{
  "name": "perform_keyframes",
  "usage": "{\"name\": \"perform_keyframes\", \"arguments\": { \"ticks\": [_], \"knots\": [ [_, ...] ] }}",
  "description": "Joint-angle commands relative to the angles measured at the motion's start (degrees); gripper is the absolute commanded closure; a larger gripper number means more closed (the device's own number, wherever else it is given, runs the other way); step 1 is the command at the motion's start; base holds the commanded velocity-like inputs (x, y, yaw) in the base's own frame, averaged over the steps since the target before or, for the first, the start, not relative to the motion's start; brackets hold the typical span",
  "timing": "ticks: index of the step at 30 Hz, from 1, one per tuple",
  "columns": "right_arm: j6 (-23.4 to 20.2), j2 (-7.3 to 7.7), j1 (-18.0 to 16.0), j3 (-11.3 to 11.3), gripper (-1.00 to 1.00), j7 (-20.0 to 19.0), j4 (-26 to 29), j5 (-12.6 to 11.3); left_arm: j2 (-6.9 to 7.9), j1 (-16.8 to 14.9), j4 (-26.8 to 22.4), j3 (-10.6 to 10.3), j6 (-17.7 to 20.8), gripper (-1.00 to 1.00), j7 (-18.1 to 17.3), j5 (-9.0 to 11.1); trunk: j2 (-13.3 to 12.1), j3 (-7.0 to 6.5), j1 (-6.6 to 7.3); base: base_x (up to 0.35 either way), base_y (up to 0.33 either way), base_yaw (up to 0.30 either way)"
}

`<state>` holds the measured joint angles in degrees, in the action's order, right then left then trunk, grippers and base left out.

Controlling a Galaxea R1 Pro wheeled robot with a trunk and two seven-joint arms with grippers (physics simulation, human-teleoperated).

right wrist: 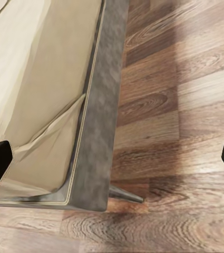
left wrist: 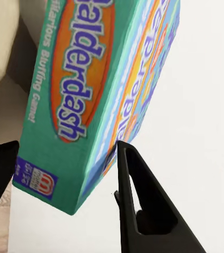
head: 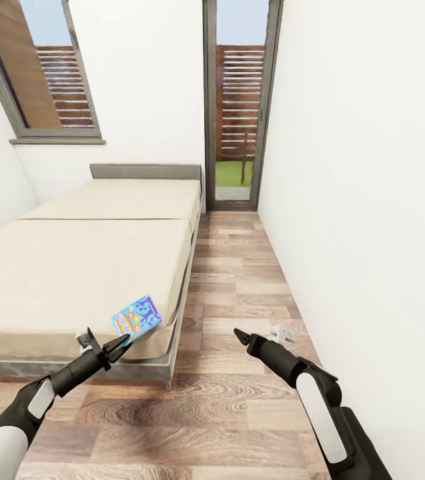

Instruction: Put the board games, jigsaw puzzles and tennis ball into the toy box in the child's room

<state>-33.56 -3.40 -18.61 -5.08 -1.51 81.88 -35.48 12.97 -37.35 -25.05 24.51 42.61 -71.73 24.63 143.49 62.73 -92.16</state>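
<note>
**Holding one board game at the bed corner**

Item 1. Left gripper (head: 120,344): closed on a board game (head: 136,317), a teal, blue and orange printed box. The box is seen lifted at the near corner of the bed (head: 72,267), tilted, its lower edge pinched between the two fingers; in the left wrist view the box (left wrist: 85,100) is seen running up from between the black fingers (left wrist: 138,195).

Item 2. Right gripper (head: 241,335): jaws spread wide, nothing held; carried over the wood-plank floor (head: 239,280) beside the bed frame (right wrist: 98,132).

Item 3. Progress, as judged: one game is in hand but not yet delivered. No second game can be seen on the cream bed top. Toy box, table, puzzles and ball remain to be reached, so most of the task is judged outstanding.

Item 4. Clearance: a floor corridor is left between the bed's side edge and the white wall (head: 359,200), ending at a glazed door (head: 239,120). The bed leg (right wrist: 125,194) stands near the right arm; a turn here is judged tight.
</note>
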Motion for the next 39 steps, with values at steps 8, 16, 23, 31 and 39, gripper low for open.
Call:
{"name": "perform_keyframes", "arguments": {
  "ticks": [8,16,23,31,39],
  "knots": [
    [-0.27,-0.03,-0.02,0.08,-1.00,-0.16,0.03,0.06,0.04,0.00,0.09,0.11,-0.51,1.00,1.24,-0.85,-0.10,-1.72,0.20,0.000,0.000,0.000],
    [-0.27,-0.03,-0.02,0.08,-1.00,-0.16,0.03,0.06,0.03,-0.02,0.09,0.10,-0.51,1.00,1.24,-0.86,-0.21,-3.49,0.41,0.000,0.000,0.000],
    [-0.27,-0.03,-0.02,0.08,-1.00,-0.16,0.03,0.06,0.04,-0.02,0.09,0.10,-0.51,1.00,1.24,-0.85,-1.85,-4.88,1.37,0.000,0.000,0.000],
    [-0.27,-0.03,-0.02,0.08,-1.00,-0.16,0.03,0.06,0.10,-0.01,0.09,0.10,-0.51,1.00,1.24,-0.87,-5.06,-6.31,3.12,0.000,0.000,0.000],
    [-0.27,-0.03,-0.02,0.08,-1.00,-0.16,0.03,0.07,0.12,-0.01,0.09,0.05,-0.49,1.00,1.24,-0.87,-8.27,-7.75,4.88,0.000,0.000,0.000]
  ]
}}
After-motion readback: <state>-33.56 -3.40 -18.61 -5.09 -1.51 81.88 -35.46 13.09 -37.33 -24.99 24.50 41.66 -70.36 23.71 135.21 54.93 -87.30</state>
